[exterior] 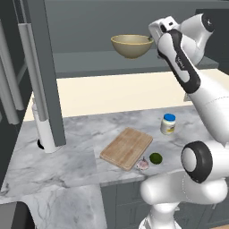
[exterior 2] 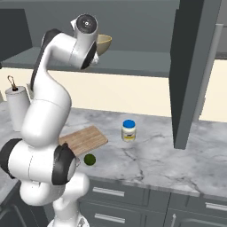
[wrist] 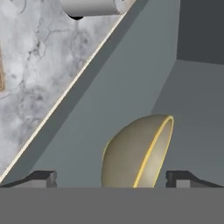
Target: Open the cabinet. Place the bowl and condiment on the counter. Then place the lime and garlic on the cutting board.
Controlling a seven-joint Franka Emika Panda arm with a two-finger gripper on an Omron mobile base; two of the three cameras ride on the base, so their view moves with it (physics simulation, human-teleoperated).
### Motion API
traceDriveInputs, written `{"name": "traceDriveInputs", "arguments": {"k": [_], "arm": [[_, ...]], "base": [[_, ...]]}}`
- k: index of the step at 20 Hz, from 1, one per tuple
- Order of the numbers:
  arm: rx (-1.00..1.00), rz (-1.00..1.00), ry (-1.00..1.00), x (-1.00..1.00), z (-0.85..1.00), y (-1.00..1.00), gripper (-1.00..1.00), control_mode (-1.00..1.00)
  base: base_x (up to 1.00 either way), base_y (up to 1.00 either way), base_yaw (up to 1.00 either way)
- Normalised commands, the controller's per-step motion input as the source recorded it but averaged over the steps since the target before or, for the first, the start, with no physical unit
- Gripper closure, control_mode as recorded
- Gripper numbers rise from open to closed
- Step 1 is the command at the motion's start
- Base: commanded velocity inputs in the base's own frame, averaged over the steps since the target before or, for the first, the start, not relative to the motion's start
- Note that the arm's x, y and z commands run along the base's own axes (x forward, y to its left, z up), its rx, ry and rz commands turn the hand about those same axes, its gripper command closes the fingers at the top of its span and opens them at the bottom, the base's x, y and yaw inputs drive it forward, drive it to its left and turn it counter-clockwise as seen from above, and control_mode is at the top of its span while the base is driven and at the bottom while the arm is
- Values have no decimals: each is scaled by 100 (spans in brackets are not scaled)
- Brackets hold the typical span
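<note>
The cabinet stands open, and the tan bowl sits on its shelf. My gripper is up at the bowl's right rim. In the hand view my gripper is open, with the bowl just ahead between the two fingertips and nothing gripped. My arm hides part of the bowl in the right base view. On the marble counter lie the cutting board, the blue-lidded condiment jar, the lime and the garlic, both just off the board's near corner.
A white paper towel roll stands on the counter below the open left door. The right cabinet door hangs open over the counter right of the jar. Drawers run beneath the counter's front edge.
</note>
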Motion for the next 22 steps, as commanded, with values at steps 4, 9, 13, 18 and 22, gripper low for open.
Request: {"name": "traceDriveInputs", "arguments": {"k": [4, 9, 13, 18, 22], "arm": [[-5, 0, 1, 30, -2, 0, -100, -100], [-2, 0, 1, 37, -2, 0, -100, -100], [0, 0, 0, 43, -3, 0, -100, -100], [0, 0, 0, 38, -6, 0, -100, -100], [0, 0, 0, 32, -5, 0, -100, -100]], "base": [[0, 0, 0], [0, 0, 0], [0, 0, 0], [0, 0, 0], [0, 0, 0]]}}
